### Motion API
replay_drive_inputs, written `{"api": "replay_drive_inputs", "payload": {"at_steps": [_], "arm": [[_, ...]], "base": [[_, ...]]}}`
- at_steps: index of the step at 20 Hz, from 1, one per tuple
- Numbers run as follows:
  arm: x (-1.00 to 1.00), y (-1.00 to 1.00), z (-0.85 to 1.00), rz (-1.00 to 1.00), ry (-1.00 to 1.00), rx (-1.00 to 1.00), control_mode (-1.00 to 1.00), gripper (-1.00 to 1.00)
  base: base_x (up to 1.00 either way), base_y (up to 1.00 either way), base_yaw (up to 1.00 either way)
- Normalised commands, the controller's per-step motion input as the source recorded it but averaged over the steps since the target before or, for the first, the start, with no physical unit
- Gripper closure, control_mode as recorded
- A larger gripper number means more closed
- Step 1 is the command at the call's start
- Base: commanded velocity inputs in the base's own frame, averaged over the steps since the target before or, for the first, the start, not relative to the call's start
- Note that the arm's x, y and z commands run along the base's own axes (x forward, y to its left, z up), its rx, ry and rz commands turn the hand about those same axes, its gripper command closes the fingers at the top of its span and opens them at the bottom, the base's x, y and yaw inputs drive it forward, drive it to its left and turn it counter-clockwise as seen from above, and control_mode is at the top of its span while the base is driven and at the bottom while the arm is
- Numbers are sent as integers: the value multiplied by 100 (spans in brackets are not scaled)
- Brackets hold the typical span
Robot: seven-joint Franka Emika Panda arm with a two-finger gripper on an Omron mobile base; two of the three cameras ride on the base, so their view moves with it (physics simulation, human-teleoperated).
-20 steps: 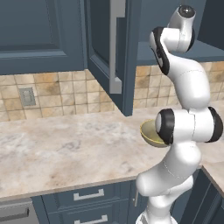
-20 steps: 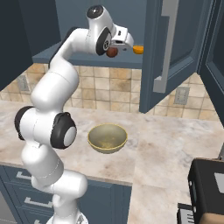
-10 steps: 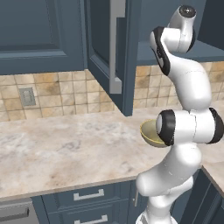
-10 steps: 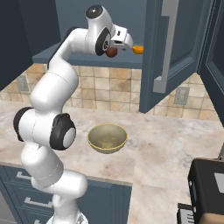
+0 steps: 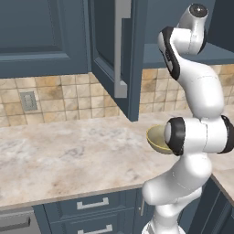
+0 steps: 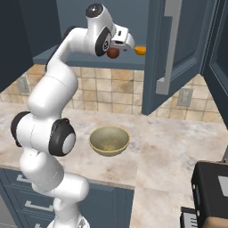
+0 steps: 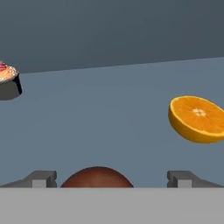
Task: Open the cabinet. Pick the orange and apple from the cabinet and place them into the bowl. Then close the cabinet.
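**Hand at the apple on the cabinet shelf**

I have the hand [image 7: 111, 178] spread wide, its two fingertips [image 7: 41, 178] standing either side of the apple [image 7: 97, 176] with clear gaps, so it holds nothing yet. From the right base camera the apple [image 6: 113, 53] sits on the cabinet [image 6: 187, 53] shelf just under the hand, with the orange [image 6: 140, 50] just beyond it toward the open door.

I judge the apple light, stiff and smooth: a round, glossy ball that could roll or squirt out if pinched off-centre. I would take it across its widest middle, fingers level on opposite sides, and close gently.

It looks dark red, plain and evenly rounded. The orange [image 7: 197, 119] shows a cut flat face with pale segments, so I read it as a half; it should be light too, but lopsided, and better held across the rind than on the cut face. A small dark-sided item with a pale top [image 7: 8, 82] stands on the same shelf, well apart from the apple on the side away from the orange.

The bowl [image 6: 109, 140] waits on the desk [image 6: 169, 156] below the cabinet, dull golden with nothing in it.
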Motion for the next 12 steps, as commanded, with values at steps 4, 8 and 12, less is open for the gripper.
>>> {"api": "replay_drive_inputs", "payload": {"at_steps": [4, 8, 12], "arm": [[-5, 50, -32, 0, 0, 0, -100, -100], [-1, 53, -70, 0, 6, -2, -100, -100], [0, 26, -85, 0, 6, -3, -100, 100]], "base": [[0, 0, 0], [0, 0, 0], [0, 0, 0]]}}
